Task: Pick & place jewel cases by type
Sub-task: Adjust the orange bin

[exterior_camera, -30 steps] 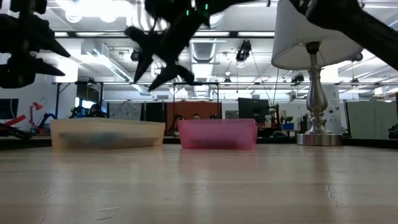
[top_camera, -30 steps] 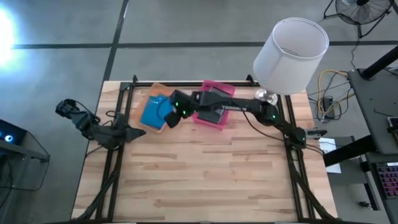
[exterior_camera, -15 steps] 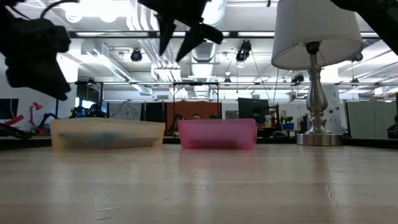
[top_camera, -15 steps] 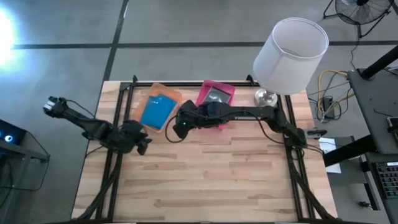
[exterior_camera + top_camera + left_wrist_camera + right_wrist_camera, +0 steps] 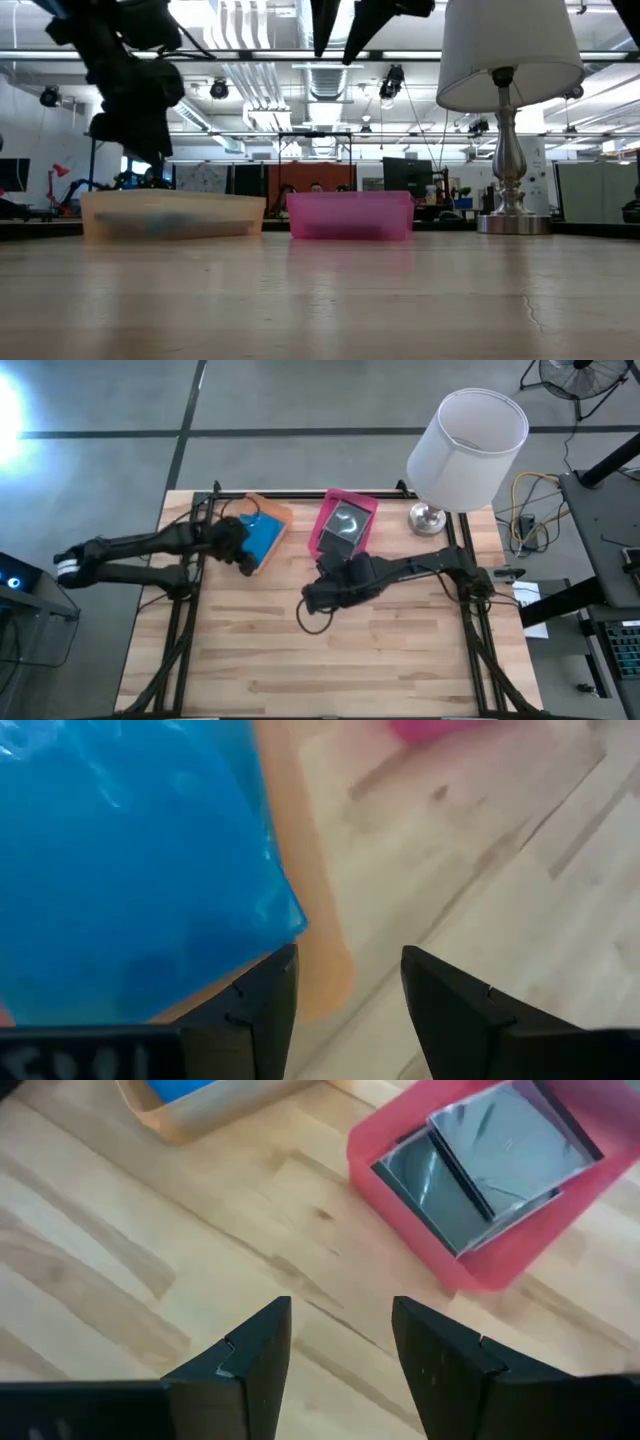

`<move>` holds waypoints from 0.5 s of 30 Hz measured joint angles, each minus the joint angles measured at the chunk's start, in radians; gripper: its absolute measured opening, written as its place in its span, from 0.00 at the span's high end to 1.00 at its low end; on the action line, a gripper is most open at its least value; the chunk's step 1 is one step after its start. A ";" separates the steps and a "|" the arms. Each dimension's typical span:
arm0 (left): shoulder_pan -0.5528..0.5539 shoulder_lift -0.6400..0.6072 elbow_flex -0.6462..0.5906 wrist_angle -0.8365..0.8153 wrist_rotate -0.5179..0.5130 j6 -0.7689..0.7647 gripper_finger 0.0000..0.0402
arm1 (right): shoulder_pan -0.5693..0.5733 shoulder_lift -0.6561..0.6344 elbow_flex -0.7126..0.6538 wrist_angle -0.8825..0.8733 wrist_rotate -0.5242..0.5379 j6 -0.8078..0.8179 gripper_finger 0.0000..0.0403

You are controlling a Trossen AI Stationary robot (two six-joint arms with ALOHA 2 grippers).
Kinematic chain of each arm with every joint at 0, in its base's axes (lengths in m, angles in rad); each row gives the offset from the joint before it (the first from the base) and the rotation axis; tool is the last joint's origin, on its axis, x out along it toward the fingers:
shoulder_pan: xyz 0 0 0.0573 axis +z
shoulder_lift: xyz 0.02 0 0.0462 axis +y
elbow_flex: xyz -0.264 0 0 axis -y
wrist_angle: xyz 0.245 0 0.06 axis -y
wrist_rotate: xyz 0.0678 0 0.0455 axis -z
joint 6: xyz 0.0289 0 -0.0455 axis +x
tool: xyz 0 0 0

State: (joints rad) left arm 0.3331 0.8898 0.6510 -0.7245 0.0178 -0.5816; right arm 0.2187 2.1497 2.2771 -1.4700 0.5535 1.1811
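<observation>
Bright blue jewel cases lie flat in the translucent orange tray at the table's far left. Grey/clear cases showing discs lie in the pink tray beside it, one overlapping another. My left gripper hangs open over the orange tray's near right corner, above the blue case, touching nothing. My right gripper is open and empty, raised over bare wood just near of the pink tray. In the low view its fingers show high above both trays.
A white-shaded lamp stands on a silver base at the far right corner, right of the pink tray. A black frame runs along the table's edges. The near half of the wooden top is bare.
My right gripper has drawn back from over the orange tray toward the near edge and to the right, staying open. My left arm has swung in from the table's left edge and now reaches over the orange tray. The trays have not moved.
</observation>
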 joint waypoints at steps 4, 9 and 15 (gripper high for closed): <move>0.009 0.119 0.064 -0.044 0.044 0.064 0.60 | 0.018 -0.004 -0.025 0.001 0.002 0.058 0.58; -0.005 0.296 0.101 -0.078 0.024 0.120 0.60 | 0.032 -0.005 -0.060 0.001 0.016 0.117 0.58; -0.005 0.420 0.146 0.027 0.081 0.153 0.60 | 0.053 -0.008 -0.065 0.001 0.027 0.129 0.59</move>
State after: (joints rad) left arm 0.3282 1.3095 0.7975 -0.6975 0.0990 -0.4290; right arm 0.2714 2.1421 2.2121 -1.4688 0.5804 1.3102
